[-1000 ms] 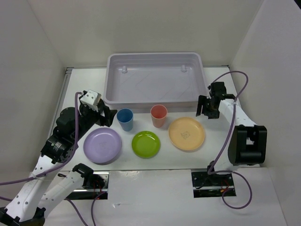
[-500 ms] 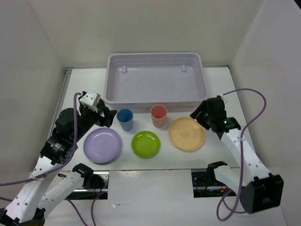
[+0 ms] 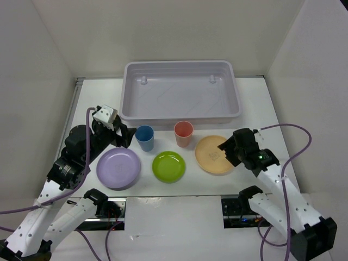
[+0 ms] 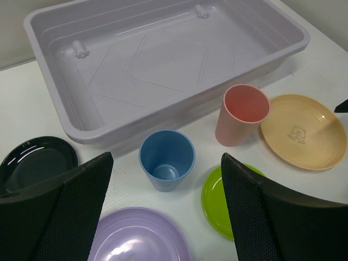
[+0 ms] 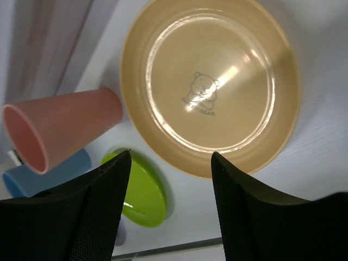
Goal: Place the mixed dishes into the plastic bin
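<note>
Blue cup (image 3: pixel 144 137), coral-red cup (image 3: pixel 184 134) (both upright) beside plastic bin (image 3: pixel 179 98)

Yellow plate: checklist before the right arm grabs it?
1. Right gripper open: ok, jaws apart.
2. Right gripper over yellow plate: ok, its rim shows between the fingers in the wrist view.
3. Plate clear of coral cup: ok, though they sit very close.
4. Plate held: not ok, no contact visible yet.
5. Bin has room: ok, nothing in it.
6. Left gripper out of the way: ok, open, facing the blue cup.
</note>
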Action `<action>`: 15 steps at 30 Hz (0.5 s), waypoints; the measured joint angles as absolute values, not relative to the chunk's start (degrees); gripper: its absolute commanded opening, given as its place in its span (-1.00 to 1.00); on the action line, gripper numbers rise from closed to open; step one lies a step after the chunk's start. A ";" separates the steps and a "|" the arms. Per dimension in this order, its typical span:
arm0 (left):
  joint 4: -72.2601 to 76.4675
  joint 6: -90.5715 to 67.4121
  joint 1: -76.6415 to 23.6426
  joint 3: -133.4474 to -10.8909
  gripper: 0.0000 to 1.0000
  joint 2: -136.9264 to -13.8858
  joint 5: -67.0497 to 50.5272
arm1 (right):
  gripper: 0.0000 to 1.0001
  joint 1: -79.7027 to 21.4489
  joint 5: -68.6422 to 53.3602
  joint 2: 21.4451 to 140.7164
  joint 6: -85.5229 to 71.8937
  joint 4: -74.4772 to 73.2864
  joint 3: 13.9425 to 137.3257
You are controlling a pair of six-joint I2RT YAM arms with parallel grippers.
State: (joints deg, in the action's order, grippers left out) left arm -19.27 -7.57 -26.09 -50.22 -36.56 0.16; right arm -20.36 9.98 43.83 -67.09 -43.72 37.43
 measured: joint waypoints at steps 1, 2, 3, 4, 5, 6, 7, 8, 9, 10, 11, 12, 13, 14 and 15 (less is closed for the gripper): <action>-19.27 -7.57 -26.17 -50.22 0.74 -36.56 0.16 | 0.33 -20.53 10.13 45.30 -67.35 -43.68 37.36; -19.27 -7.60 -26.30 -50.22 0.74 -36.56 0.14 | 0.33 -20.73 10.15 46.81 -67.59 -43.29 37.01; -19.27 -7.60 -26.46 -50.22 0.74 -36.56 0.14 | 0.33 -20.80 10.26 47.77 -67.68 -43.07 36.45; -19.25 -7.60 -26.52 -50.19 0.74 -36.56 0.05 | 0.33 -21.08 10.20 48.25 -67.66 -42.96 35.70; -19.16 -7.60 -26.70 -50.09 0.74 -36.58 -0.14 | 0.38 -21.58 9.96 48.29 -67.48 -42.61 34.98; -19.03 -7.62 -26.87 -49.84 0.74 -36.77 -0.32 | 0.38 -22.17 9.50 48.45 -66.78 -42.00 34.44; -18.98 -7.62 -26.98 -49.69 0.74 -36.95 -0.47 | 0.40 -22.92 9.23 48.73 -66.08 -41.25 34.15; -18.92 -7.62 -27.09 -49.56 0.74 -37.12 -0.78 | 0.40 -23.99 9.10 49.56 -65.23 -40.73 34.15; -18.85 -7.62 -27.14 -49.50 0.74 -37.39 -0.99 | 0.40 -25.58 9.23 50.70 -64.29 -39.83 34.17; -18.79 -7.62 -27.16 -49.50 0.74 -37.76 -1.23 | 0.40 -27.44 9.52 52.12 -63.40 -38.94 34.24; -18.79 -7.62 -27.16 -49.50 0.74 -38.00 -1.37 | 0.40 -29.82 10.41 53.84 -62.92 -38.59 34.50; -18.79 -7.62 -27.16 -49.50 0.74 -38.37 -1.43 | 0.40 -32.97 11.60 55.92 -62.41 -38.46 35.03; -18.81 -7.62 -27.16 -49.50 0.74 -38.65 -1.48 | 0.40 -36.23 12.40 57.93 -61.95 -38.35 35.68; -18.85 -7.62 -27.16 -49.47 0.74 -39.03 -1.50 | 0.40 -39.55 13.61 59.96 -61.84 -38.39 36.42; -18.85 -7.62 -27.16 -49.45 0.74 -39.35 -1.52 | 0.40 -42.85 15.27 62.06 -61.84 -38.70 37.47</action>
